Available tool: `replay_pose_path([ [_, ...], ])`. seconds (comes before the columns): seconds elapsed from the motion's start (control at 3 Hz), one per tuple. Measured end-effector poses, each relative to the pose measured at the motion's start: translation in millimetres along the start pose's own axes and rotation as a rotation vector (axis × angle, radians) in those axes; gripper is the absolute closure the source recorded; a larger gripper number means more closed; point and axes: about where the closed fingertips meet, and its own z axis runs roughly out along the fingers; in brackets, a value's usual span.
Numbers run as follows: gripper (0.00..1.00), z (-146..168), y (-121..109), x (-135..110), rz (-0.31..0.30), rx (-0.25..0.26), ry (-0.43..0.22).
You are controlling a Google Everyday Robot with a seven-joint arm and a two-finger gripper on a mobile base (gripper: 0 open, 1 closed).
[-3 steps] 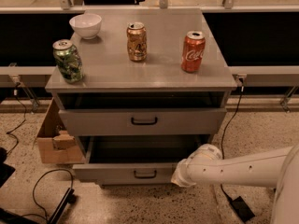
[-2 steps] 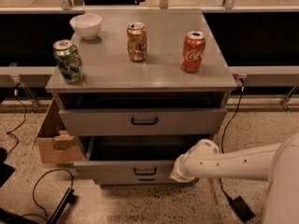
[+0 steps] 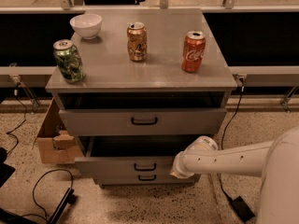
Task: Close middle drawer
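Note:
The middle drawer (image 3: 117, 164) is a grey metal drawer with a low front panel and a small black loop handle (image 3: 145, 166). It stands partly pulled out, with its dark tray showing behind the panel. My gripper (image 3: 177, 169) is at the end of the white arm that reaches in from the right. It rests against the right end of the drawer's front panel. The top drawer (image 3: 144, 121), with the taller panel, stands slightly out. The third drawer (image 3: 146, 177) sits just below the middle one.
On the cabinet top (image 3: 159, 73) stand a green can (image 3: 68, 60), a white bowl (image 3: 86, 25), a gold can (image 3: 137, 41) and a red cola can (image 3: 193, 51). A cardboard box (image 3: 52, 139) sits at the cabinet's left. Cables lie on the floor (image 3: 42, 204).
My arm has pressed in towards the cabinet and the middle drawer's front panel has slid back a little, showing less of the tray.

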Motion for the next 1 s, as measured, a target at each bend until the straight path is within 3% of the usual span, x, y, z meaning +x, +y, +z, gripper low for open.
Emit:
replay_pose_path([
  [1.0,0.14,2.7,3.0,-0.1,-0.001,-0.007,0.001],
])
